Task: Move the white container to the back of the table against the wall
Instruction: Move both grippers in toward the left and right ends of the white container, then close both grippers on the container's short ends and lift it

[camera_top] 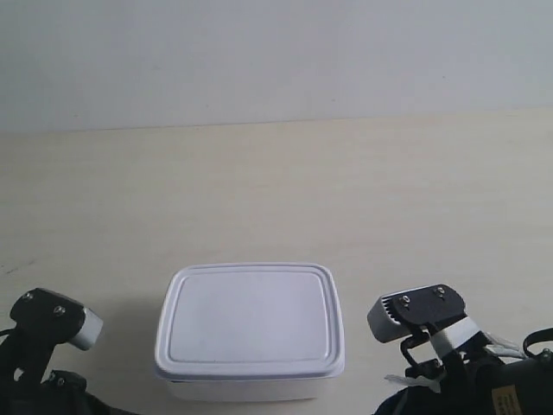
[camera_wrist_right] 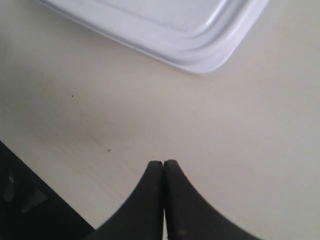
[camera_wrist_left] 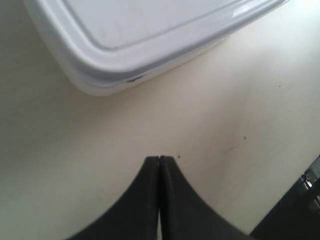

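Observation:
The white container (camera_top: 249, 330) with its rimmed lid sits on the table (camera_top: 276, 190) near the front edge, far from the wall (camera_top: 276, 52). The left wrist view shows my left gripper (camera_wrist_left: 159, 159) shut on nothing, a short way from one corner of the white container (camera_wrist_left: 150, 40). My right gripper (camera_wrist_right: 163, 163) is likewise shut and empty, a short way off another corner of the white container (camera_wrist_right: 165, 25). In the exterior view an arm stands low at each side of the container; the fingertips are not visible there.
The arm at the exterior view's left (camera_top: 47, 333) and the arm at the exterior view's right (camera_top: 432, 333) flank the container. Pale tabletop stretches from the container back to the wall. The table's front edge (camera_wrist_right: 45, 190) shows in the right wrist view.

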You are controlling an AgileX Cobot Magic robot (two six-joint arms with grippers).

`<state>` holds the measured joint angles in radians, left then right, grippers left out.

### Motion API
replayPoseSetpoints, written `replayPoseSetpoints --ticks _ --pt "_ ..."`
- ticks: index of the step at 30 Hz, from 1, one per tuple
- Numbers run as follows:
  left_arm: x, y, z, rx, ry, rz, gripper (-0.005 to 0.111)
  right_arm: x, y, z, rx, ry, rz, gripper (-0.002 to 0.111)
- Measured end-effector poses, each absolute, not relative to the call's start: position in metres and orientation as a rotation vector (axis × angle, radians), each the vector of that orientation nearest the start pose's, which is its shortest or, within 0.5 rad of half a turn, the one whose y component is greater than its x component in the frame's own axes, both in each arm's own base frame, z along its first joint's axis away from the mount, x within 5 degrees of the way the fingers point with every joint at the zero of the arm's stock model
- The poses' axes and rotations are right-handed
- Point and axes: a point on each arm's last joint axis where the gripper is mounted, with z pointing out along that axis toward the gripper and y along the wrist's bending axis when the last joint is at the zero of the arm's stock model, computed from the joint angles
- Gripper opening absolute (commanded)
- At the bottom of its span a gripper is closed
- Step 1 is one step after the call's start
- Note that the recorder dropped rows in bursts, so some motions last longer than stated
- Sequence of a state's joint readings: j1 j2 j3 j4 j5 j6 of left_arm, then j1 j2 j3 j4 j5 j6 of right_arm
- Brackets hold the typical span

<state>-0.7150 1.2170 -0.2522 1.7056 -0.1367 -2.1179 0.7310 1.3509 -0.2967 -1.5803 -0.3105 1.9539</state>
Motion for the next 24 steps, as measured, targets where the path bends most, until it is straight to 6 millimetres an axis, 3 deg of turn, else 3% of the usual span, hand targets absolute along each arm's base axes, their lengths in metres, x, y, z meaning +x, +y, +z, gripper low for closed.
replayPoseSetpoints --ticks 24 --pt "0.152 -0.145 0.141 0.46 2.593 -0.554 0.0 0.15 0.169 0.138 -0.647 2.612 0.741 0.0"
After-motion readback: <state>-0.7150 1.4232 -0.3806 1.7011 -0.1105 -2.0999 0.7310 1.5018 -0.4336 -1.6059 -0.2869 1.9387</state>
